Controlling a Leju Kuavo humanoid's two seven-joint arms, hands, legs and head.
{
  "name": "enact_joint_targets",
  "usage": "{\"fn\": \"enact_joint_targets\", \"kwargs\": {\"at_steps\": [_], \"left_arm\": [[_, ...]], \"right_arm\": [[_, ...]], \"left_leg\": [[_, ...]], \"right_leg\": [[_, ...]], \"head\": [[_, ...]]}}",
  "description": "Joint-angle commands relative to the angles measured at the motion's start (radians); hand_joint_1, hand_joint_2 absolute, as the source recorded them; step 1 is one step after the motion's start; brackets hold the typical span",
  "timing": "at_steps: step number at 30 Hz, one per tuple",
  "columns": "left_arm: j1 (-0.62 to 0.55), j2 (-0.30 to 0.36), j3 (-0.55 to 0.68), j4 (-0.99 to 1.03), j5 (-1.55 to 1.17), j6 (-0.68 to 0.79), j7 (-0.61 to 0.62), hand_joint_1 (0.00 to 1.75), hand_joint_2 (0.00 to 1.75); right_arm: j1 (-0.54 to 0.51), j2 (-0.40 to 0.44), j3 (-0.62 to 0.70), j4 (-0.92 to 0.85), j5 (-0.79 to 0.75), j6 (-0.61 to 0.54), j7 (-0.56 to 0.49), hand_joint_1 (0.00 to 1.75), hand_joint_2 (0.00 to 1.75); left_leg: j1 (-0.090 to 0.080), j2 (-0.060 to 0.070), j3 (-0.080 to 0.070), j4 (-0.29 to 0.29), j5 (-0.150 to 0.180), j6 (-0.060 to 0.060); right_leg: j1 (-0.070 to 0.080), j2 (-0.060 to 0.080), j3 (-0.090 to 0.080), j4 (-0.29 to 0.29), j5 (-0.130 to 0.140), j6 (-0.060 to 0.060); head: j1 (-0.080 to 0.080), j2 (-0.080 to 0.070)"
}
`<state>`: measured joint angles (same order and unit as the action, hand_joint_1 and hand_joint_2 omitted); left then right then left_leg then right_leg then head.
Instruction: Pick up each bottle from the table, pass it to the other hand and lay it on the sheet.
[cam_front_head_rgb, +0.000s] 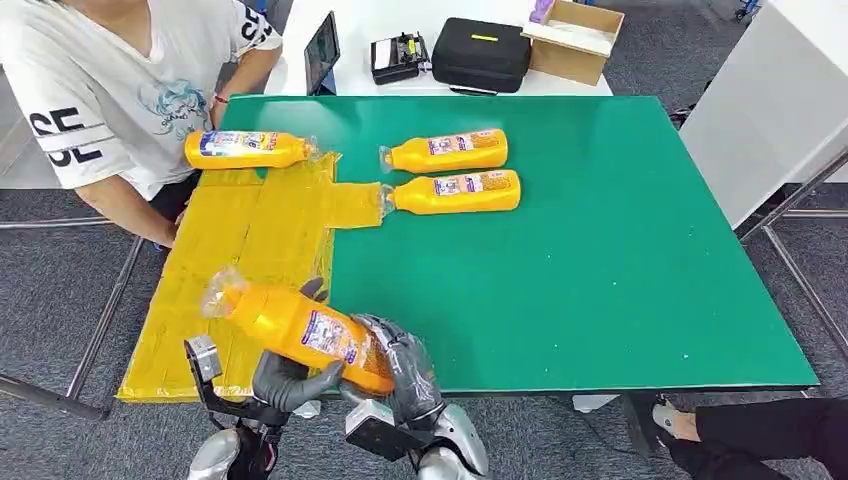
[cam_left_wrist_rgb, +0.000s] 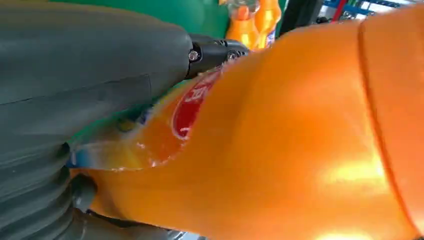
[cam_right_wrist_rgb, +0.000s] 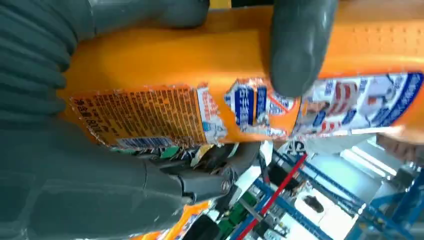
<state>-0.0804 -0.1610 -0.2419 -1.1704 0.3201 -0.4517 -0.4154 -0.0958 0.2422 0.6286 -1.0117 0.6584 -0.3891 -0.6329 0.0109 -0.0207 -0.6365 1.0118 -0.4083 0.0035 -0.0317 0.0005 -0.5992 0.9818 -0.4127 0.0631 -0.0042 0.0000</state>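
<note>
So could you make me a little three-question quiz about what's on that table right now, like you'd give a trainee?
1. True or false: both the left hand and the right hand touch the held bottle.
2. How many bottles lie on the bare green table, off the yellow sheet?
3. The far bottle by the person lies: A) at the sheet's far edge, B) in the cardboard box, C) on the floor.

Key: 1 true; 2 two, the upper bottle and the lower bottle; 3 A.

Green table (cam_front_head_rgb: 600, 260) with yellow sheet (cam_front_head_rgb: 250, 240), four bottles (cam_front_head_rgb: 450, 152)
</note>
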Motion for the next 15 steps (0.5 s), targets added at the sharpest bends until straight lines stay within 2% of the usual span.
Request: {"fn": "enact_joint_targets", "kwargs": {"at_steps": [1,15], "left_arm": [[-0.046,0.039,-0.047,0.103,0.088,-0.069,0.02,0.0,1.75],[-0.041,0.039,-0.039,0.1,0.097,-0.05,0.021,0.0,1.75]], "right_arm": [[-0.053,0.016,0.1,0.239,0.012,0.009,0.007,1.75,1.75],[-0.072,0.017,0.114,0.261,0.029,0.015,0.02,1.75,1.75]], "left_leg": [[0.001,0.001,0.004,-0.002,-0.001,0.0],[0.001,0.001,0.005,-0.001,-0.002,0.0]], "right_leg": [[0.002,0.0,0.004,-0.002,-0.001,-0.003],[0.003,-0.001,0.005,-0.001,-0.002,-0.004]], "head": [[0.0,0.0],[0.0,0.0]]}}
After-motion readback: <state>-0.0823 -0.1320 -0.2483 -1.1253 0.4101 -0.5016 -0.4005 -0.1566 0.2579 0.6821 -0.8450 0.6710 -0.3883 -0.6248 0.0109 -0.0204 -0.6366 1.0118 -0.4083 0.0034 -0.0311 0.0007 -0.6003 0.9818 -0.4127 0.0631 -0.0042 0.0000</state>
